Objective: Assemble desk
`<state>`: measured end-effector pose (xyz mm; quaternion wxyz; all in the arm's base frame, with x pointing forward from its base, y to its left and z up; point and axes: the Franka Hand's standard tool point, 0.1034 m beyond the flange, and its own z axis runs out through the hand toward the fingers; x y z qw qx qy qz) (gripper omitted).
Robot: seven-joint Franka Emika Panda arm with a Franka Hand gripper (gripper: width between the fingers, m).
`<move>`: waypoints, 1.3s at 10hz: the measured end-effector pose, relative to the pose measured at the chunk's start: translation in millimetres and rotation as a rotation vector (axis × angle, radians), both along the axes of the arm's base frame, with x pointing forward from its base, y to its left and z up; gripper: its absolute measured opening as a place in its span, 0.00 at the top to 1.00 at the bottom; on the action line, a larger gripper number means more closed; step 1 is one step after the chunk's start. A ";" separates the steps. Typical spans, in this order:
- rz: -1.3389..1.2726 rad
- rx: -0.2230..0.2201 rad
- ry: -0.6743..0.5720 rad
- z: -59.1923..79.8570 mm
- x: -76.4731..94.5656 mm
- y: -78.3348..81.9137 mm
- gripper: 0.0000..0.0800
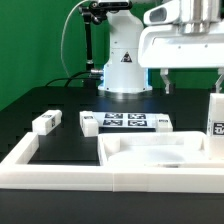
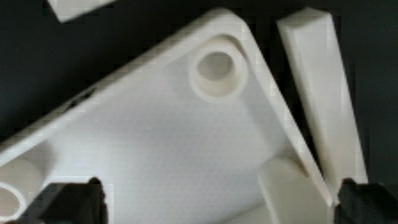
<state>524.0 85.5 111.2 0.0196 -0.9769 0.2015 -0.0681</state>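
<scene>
Desk panel [image 1: 160, 150] lies flat on the black tabletop [image 1: 60, 105] directly beneath the hand [image 2: 217, 203], whose fingers stand wide apart, holding nothing. A side bar of the white frame lies close beside the panel's edge. An off-centre descent could knock it or skew the panel.

The tabletop [image 2: 160, 140] looks smooth, slightly glossy white plastic, while the table [image 1: 60, 145] beneath is matt black.
</scene>
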 end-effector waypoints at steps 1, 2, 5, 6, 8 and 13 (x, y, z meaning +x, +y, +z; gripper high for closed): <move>0.001 0.001 -0.008 2.7 4.8 0.9 0.19; 0.001 0.001 -0.006 1.5 4.0 0.7 0.19; 0.093 -0.028 -0.037 -33.2 -27.4 -23.3 0.19; 0.128 -0.042 -0.050 -45.7 -34.1 -32.5 0.19; 0.161 -0.056 -0.044 -58.8 -37.1 -39.7 0.19; 0.252 -0.010 0.210 -59.8 -43.1 -56.8 0.19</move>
